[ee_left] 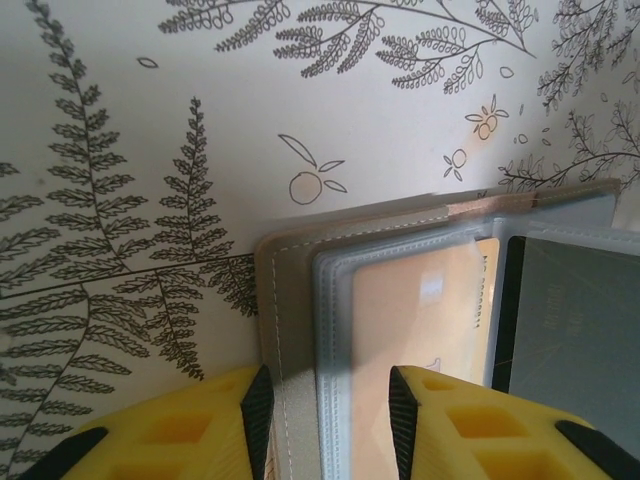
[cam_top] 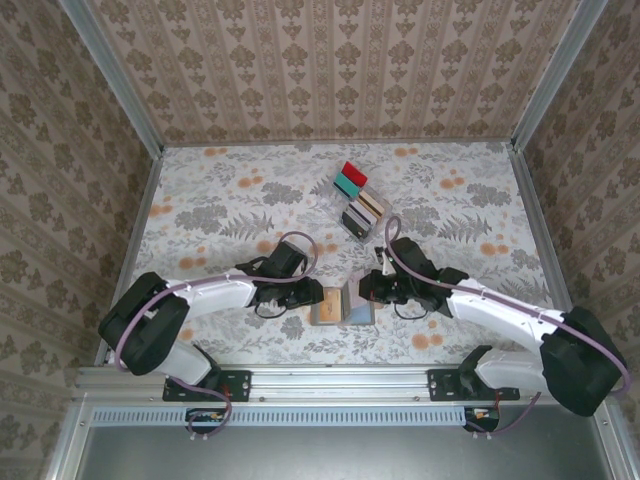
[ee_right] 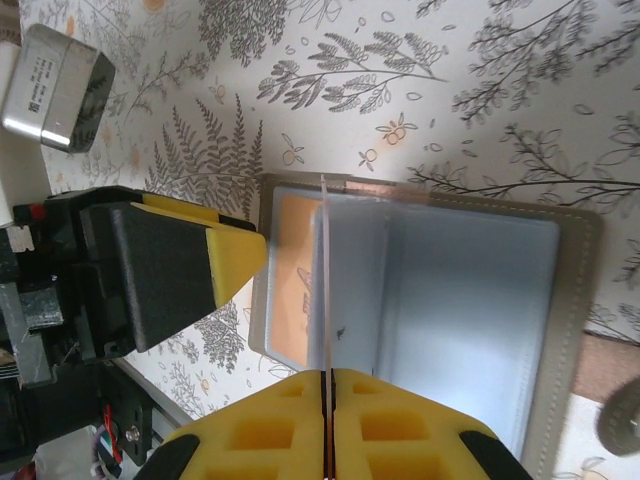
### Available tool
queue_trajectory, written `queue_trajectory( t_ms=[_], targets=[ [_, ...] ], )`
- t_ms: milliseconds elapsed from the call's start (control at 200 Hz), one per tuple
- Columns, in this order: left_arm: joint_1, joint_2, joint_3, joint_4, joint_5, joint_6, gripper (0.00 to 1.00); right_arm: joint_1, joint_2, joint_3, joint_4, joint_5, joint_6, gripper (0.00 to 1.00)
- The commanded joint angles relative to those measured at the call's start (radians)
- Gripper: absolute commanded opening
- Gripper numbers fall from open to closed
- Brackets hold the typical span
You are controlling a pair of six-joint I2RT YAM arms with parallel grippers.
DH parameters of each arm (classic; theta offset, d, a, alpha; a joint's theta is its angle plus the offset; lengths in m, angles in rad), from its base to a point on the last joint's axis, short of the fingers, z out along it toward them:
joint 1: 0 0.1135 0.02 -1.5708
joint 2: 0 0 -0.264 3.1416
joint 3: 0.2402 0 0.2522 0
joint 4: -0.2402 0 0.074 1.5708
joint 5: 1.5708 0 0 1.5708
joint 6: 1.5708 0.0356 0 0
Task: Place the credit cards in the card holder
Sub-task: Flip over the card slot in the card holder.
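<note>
Card holder page edge-on inside right claw point(ee_right: 328, 378)

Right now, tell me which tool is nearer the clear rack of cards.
Right. The right tool sits just on the near side of the rack, at the card holder's right edge. The left tool is further left, at its left edge.

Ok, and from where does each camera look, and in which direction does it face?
Top external: high behind the arm bases, facing down and forward over the table; both arms, left hand and right hand show.
Left wrist: on the left arm, facing down at the card holder, its left edge; own yellow fingers at the bottom.
Right wrist: on the right arm, facing across the open card holder; own fingers pinch a holder page seen edge-on; the left hand appears too.
Shared: all three views see the card holder.
</note>
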Motion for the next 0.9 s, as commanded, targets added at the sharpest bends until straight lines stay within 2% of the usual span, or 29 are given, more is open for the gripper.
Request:
queue_trajectory(
  t_ms=[0,440,895],
  targets=[
    [-0.007,-0.036,0.012,0.002,-0.023,-0.011,0.40,0.013,0.040,0.035,0.045,-0.027,0.026,0.09],
    [-0.007,-0.151,-0.012,-0.039,-0.123,-0.018,0.59,0.016,0.090,0.063,0.033,-0.045,0.017,0.09],
    [-0.005,-0.166,-0.009,-0.049,-0.139,-0.015,0.65,0.019,0.122,0.078,0.034,-0.049,0.009,0.09]
  ],
)
